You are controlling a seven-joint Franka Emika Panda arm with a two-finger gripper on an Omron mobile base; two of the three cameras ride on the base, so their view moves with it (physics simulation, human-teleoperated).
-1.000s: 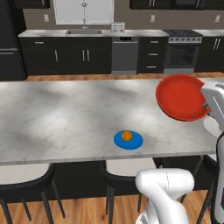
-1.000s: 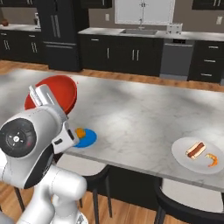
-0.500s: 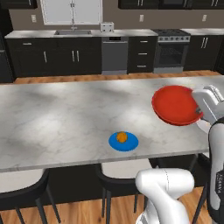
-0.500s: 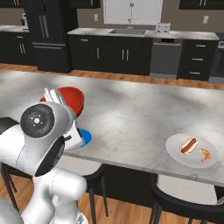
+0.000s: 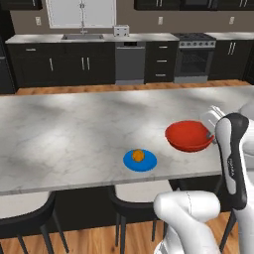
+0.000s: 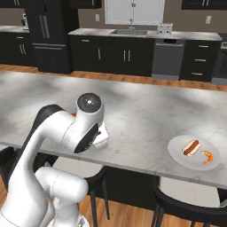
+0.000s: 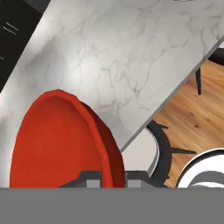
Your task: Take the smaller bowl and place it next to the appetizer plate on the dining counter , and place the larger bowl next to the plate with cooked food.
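Note:
The smaller bowl (image 5: pixel 188 135), red and glossy, is held level in the air, well above the dining counter (image 5: pixel 74 134), a little right of and behind the appetizer plate (image 5: pixel 140 160). My gripper (image 5: pixel 210 134) is shut on its right rim. In the hand view the red bowl (image 7: pixel 57 144) lies at the lower left, with my gripper (image 7: pixel 114 180) pinching its rim near the counter's edge (image 7: pixel 131 57). The plate with cooked food (image 6: pixel 193 152) lies at the counter's near right edge. The larger bowl is out of view.
Black stools (image 5: pixel 30 218) stand under the counter's near edge, one (image 6: pixel 190 208) below the white plate. My own arm (image 6: pixel 75 133) blocks the bowl and blue plate in the right base view. Dark cabinets, a sink and an oven (image 5: pixel 196 59) line the far wall.
The red bowl has come down from a raised, tilted hold to a lower, level one still well above the counter. Both base views have shifted with the base.

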